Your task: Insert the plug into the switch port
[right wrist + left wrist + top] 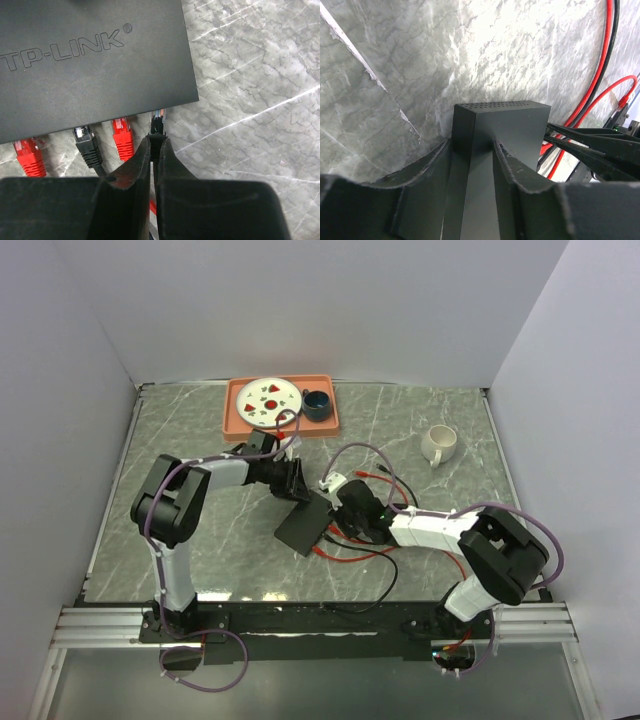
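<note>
From above, the switch (303, 524) sits mid-table (200, 440). It is a flat matte-black slab lying skewed to the table's edges, with its cabled side facing the right arm. The left gripper (296, 489) has hold of its far end. The right gripper (344, 513) is at the cabled side, above a tangle of red cables (350, 552).

At the left wrist, the fingers (422, 182) clamp the slab's two sides. Its body runs away from the camera to a strip of small vent holes.

At the right wrist, TP-LINK is embossed on the top. The fingers (130, 170) are pinched narrow on the plug (158, 124). It points lengthwise at the switch's edge near a corner, beside three other plugs (122, 138). Whether it's in a port, I can't tell.
</note>
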Robot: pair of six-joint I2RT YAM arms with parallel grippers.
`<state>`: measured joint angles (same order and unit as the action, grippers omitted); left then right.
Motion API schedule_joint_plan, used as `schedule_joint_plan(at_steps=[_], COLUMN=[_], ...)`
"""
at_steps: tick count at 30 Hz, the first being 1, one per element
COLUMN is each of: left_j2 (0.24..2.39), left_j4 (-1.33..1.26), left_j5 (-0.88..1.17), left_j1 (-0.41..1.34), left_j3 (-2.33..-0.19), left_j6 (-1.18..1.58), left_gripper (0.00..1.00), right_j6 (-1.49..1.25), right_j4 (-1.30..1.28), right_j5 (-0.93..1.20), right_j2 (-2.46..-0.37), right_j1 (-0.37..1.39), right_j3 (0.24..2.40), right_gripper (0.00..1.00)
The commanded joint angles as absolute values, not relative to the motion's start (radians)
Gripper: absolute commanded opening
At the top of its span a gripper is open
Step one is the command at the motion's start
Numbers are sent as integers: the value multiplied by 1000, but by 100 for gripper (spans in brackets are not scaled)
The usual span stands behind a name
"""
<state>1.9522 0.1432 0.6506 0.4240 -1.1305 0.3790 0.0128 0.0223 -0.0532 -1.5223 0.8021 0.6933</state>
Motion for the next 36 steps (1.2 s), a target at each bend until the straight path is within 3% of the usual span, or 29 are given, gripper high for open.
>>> schedule_joint_plan(at_steps=[1, 10, 15, 36], left_j2=[1996, 1970, 1967, 1941], left_j4=[207, 195, 172, 20], left_j5=[640, 604, 606, 666], left_j1=[483, 552, 589, 657], left_j3=[-1043, -1032, -1013, -887], left_j6=[359, 382, 409, 486], left_gripper=[40, 23, 1, 1], right_j6=[-31, 23, 22, -64], right_j4=[307, 295, 265, 388], right_j5=[-57, -11, 18, 166], right_j2=[-1500, -1474, -1483, -1526], right_j1=[815, 815, 810, 726], right_j3=[690, 741, 788, 847], right_gripper=[0, 0, 0, 0])
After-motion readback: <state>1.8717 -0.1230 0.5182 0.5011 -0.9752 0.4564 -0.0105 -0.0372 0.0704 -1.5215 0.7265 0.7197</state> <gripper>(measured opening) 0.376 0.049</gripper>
